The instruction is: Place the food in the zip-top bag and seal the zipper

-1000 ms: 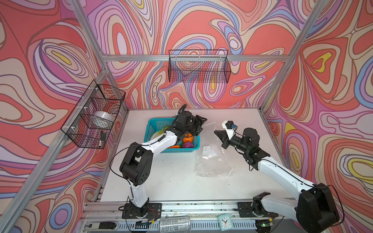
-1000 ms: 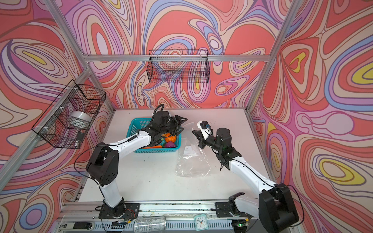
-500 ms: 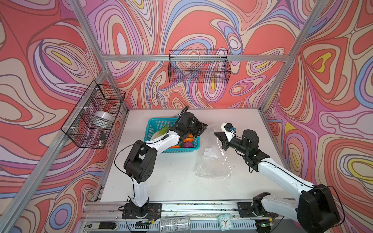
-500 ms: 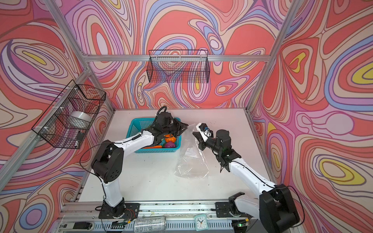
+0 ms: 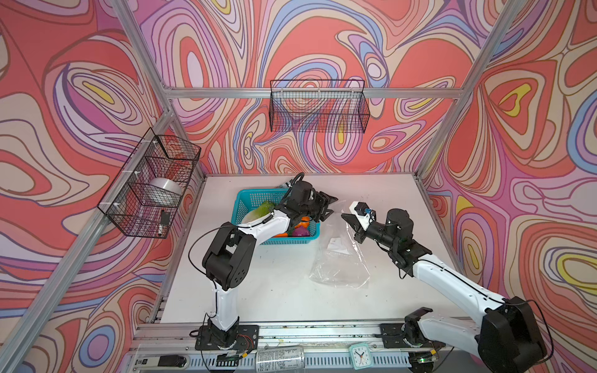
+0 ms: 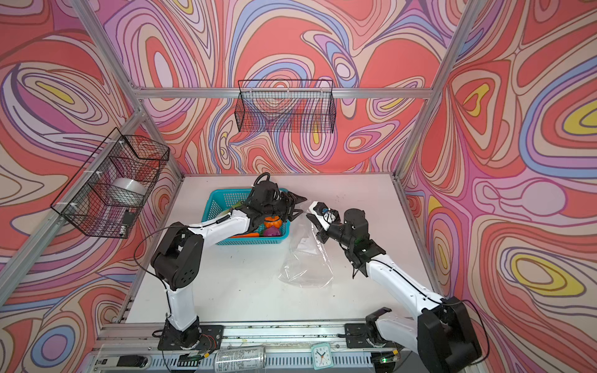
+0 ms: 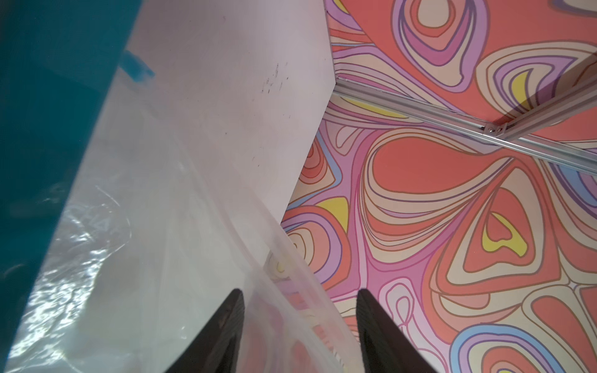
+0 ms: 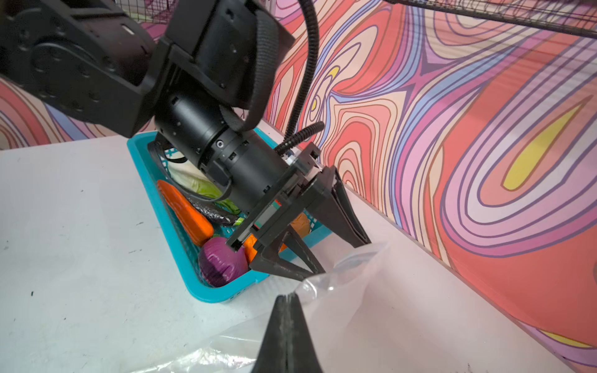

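Reference landmark: the teal perforated plastic basket (image 5: 292,240) on the white counter (image 5: 274,290). The toy foods that can be seen lie inside the basket. The green-white napa cabbage (image 5: 258,211) is at its left end and the long orange carrot (image 8: 185,211) runs along its front wall. The small orange pumpkin (image 6: 273,222) and the round purple piece (image 8: 219,261) are at its right end; the left arm covers the rest. The left claw (image 5: 332,206) reaches over the basket's right end, just past the rim, with its jaws part open and holding nothing. In the left wrist view a fold of the bag's mouth passes between its fingers (image 7: 226,326) without being pinched. Immediately right of the basket lies the large clear crinkly zip-top bag (image 5: 339,268). Its body is flat on the counter, its white label patch (image 5: 336,247) faces up, and its mouth end is lifted toward the basket. No food is in it. The zipper strip cannot be made out with certainty. Further right of the basket, beyond the bag's mouth, the right claw (image 5: 346,217) is fully closed on the bag's upper edge and holds it off the counter. Step in hand, by judgement: opening the bag's mouth, before any loading. The next move calls for the left claw to close on the opposite lip only, then draw apart from the right claw. Catching both layers would keep the mouth shut.
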Controlling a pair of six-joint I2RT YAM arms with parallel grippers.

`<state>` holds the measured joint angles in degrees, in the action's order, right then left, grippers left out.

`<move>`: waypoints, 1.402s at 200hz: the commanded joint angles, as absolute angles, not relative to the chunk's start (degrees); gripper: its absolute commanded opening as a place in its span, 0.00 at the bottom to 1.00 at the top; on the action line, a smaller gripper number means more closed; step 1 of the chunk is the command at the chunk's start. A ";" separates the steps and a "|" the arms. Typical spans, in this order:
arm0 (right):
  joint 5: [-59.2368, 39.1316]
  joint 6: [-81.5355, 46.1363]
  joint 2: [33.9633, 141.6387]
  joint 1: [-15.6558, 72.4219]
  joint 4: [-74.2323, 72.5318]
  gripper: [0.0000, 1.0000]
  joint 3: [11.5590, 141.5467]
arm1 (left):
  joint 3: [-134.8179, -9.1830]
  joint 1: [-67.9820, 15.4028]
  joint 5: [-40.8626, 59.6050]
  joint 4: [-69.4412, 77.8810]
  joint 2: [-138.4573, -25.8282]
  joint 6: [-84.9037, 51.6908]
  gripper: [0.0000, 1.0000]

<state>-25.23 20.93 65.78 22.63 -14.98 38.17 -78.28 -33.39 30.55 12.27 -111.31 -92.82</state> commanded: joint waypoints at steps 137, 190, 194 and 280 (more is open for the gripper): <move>-16.55 18.54 64.73 24.78 -13.64 0.00 35.96 | -79.75 -30.04 28.52 4.76 -106.06 -82.94 0.00; -16.84 6.48 60.27 24.62 -11.31 0.86 37.88 | -79.53 -30.18 22.16 -2.24 -101.21 -70.52 0.00; -16.62 5.49 59.83 24.56 -10.58 0.88 38.60 | -79.69 -30.43 21.53 -2.79 -100.90 -69.24 0.00; -15.04 -8.83 71.93 24.13 14.54 0.85 64.91 | -80.17 -35.51 12.71 -6.91 -99.34 -54.73 0.00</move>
<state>-18.24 -2.37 65.67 24.36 2.42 58.65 -79.70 -34.89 15.57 -6.13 -100.90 -59.16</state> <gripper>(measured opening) 0.860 0.046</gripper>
